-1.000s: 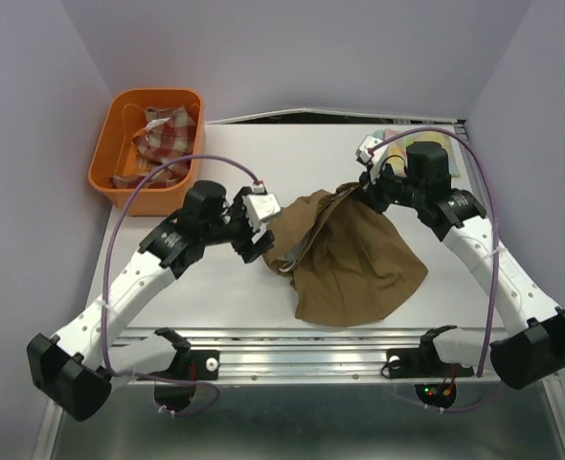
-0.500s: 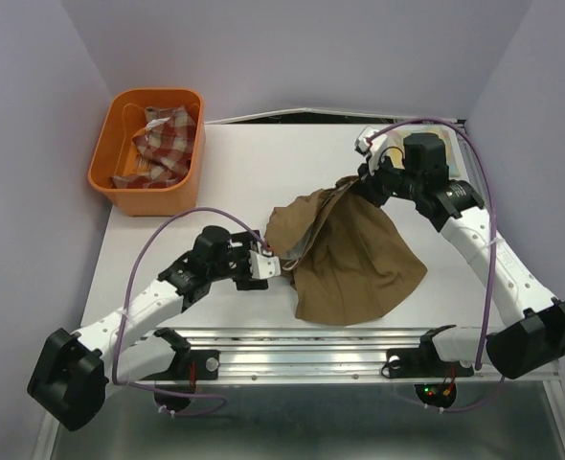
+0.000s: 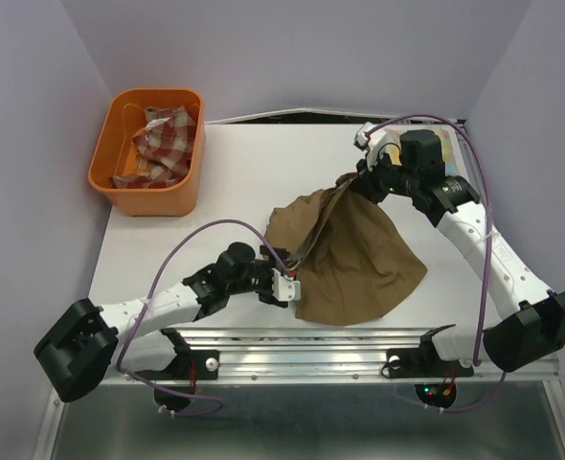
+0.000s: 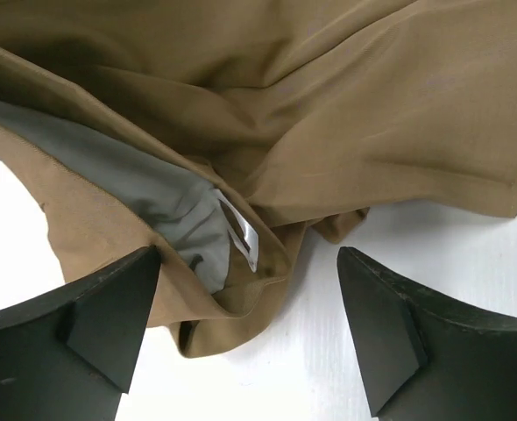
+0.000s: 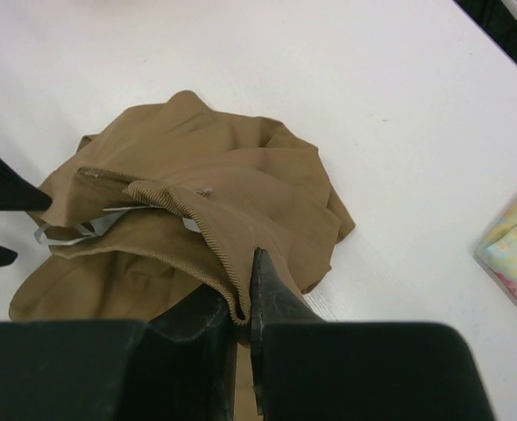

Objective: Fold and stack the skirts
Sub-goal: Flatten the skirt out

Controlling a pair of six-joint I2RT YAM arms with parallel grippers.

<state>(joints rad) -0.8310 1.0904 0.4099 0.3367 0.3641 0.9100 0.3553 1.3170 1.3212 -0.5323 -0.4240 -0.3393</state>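
The tan-brown skirt (image 3: 354, 259) lies crumpled mid-table, one edge pulled up towards the back right. My right gripper (image 3: 351, 182) is shut on its ribbed waistband (image 5: 188, 219), holding that edge above the table. My left gripper (image 3: 290, 285) is low at the skirt's near-left edge and open. Between its fingers I see a folded hem, the grey lining and a white label (image 4: 241, 232); neither finger is touching the cloth. The red-and-cream plaid skirt (image 3: 163, 134) sits in the orange basket. A corner of the pastel floral skirt (image 5: 514, 250) shows at the table's right.
The orange plastic basket (image 3: 153, 201) stands at the back left corner. Purple walls close in on both sides. The metal rail with the arm bases (image 3: 311, 359) runs along the near edge, just on the near side of my left gripper.
My left arm has swung down from the skirt's upper left to its near-left edge, and its jaws have spread wider. My right gripper kept its grip on the waistband and barely shifted.
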